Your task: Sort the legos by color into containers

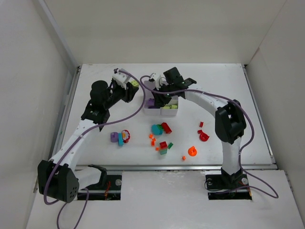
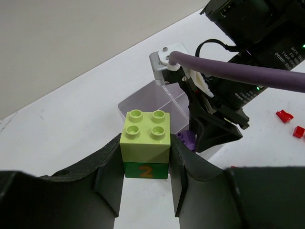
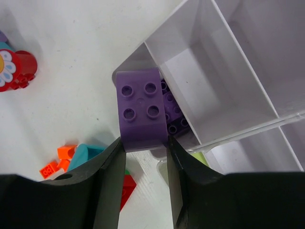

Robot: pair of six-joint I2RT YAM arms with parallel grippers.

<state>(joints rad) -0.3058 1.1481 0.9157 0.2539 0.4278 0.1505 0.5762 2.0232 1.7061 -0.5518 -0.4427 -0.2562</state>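
Top view: both arms reach to the tray (image 1: 159, 113) at the far-centre of the table (image 1: 224, 86). L gripper (image 1: 129, 88) is just beside the tray's left wall and R gripper (image 1: 160, 93) is over its left column, but what each holds is barely readable from here (the fingers hide it). Loose legos (image 1: 163, 145) lie scattered on the near side of the tray, well apart from both grippers. L wrist view fills the gap: L gripper is pinched tight on a lime brick (image 2: 145, 137) stacked on a dk-green brick (image 2: 145, 170) w/ an orange "2" on its face. Studs are up, the stack's long axis is upright, and the fingers (image 2: 110, 171) press its left & right sides. R wrist view: R gripper is part-closed on a purple brick (image 3: 141, 109), 2x2, squarish so no clear long axis, studs facing the cam. It hangs over the tray's corner cell, just beside a 2nd purple brick (image 3: 175, 117) lying in that cell. Can't tell whether those two touch.
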